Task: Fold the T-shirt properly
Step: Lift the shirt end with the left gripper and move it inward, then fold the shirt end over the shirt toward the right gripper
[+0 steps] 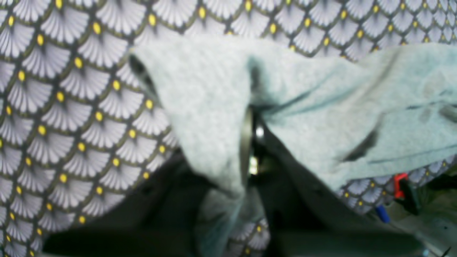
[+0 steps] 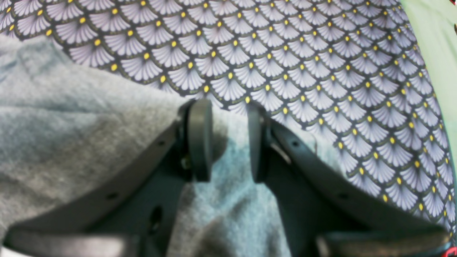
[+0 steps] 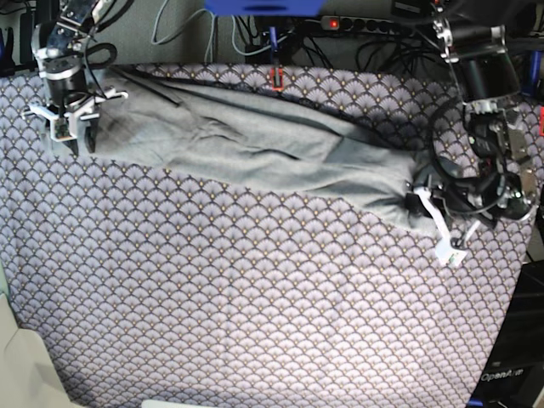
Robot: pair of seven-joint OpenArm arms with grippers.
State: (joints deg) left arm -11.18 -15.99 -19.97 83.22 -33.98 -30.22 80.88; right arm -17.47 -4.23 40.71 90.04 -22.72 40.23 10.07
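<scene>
Right gripper (image 2: 225, 139) fingers (image 2: 200, 139) part-open, above shirt (image 3: 255, 144) edge, nothing between pads. Left gripper (image 1: 250, 142) pinched tight on bunched shirt, fabric draped over fingers.

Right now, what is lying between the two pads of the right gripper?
In the right wrist view, nothing lies between the pads of the right gripper, which stand apart. Beyond them the T-shirt and the patterned cloth show.
</scene>
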